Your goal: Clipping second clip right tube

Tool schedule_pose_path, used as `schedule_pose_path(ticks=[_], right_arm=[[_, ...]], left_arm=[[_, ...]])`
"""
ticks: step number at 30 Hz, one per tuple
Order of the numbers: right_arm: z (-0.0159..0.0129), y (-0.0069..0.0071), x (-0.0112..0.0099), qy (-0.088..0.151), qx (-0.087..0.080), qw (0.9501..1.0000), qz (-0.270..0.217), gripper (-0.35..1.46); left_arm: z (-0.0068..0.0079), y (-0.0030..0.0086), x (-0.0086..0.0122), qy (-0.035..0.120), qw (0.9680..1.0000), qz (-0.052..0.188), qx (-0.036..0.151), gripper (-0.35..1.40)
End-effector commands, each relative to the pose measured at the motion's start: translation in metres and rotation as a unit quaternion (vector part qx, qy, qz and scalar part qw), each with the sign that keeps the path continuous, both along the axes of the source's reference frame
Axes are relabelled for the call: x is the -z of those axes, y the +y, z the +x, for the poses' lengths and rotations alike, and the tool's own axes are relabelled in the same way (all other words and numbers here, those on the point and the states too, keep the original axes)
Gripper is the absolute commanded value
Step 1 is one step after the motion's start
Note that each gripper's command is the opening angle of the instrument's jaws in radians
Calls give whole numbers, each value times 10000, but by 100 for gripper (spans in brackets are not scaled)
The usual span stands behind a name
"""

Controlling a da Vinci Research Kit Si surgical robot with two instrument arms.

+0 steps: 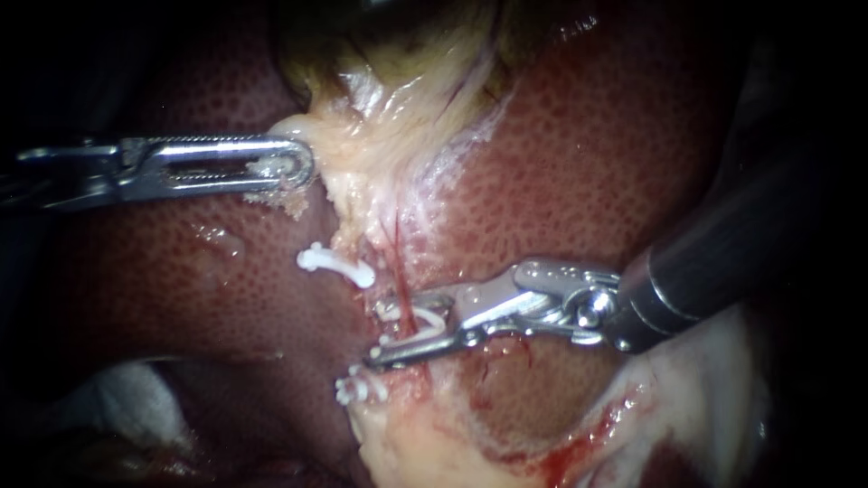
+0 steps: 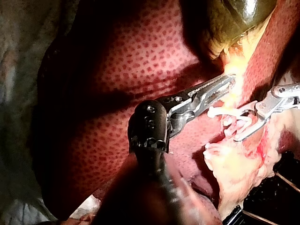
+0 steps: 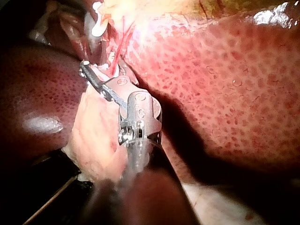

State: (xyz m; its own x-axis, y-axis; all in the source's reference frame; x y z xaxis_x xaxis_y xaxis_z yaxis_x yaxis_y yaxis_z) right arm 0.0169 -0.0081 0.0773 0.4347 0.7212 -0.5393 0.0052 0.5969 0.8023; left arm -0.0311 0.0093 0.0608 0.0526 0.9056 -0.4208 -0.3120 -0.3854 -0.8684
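Right instrument's hand (image 1: 400,333) pinches a clip (image 1: 432,319) around the tube (image 1: 397,271) while left hand (image 1: 294,167) holds pale tissue (image 1: 362,149), so squeeze slowly, straight across.

Mottled dark-red liver (image 1: 588,163) lies beneath the left pincer (image 1: 291,168); pale fatty tissue (image 1: 380,154) meets its tip, greenish gallbladder (image 2: 234,14) beyond.

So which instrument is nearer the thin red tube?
Right. The right instrument sits across the thin red tube, carrying a white clip; the left instrument holds pale fatty tissue farther up, clear of it.
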Motion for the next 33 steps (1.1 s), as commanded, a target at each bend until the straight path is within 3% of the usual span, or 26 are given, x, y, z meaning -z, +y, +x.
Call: schedule_pose_path(ticks=[1,6,10,20,33], right_arm=[[-1,0,0,1,4,10000,-4,18],[-3,1,-1,-24,-13,10000,76,-3],[-6,0,-1,-78,-53,9997,237,-34],[-11,1,-1,-186,-150,9980,588,-35],[-13,-1,-1,-314,-79,9979,558,-35]], left_arm=[[0,0,0,-2,10000,-1,-2,-35],[0,0,-1,-1,10000,-3,0,-35],[-1,0,-1,0,10000,-4,0,-35],[-1,0,-1,-1,10000,-4,0,-35],[-3,1,-2,3,10000,-4,6,-35]])
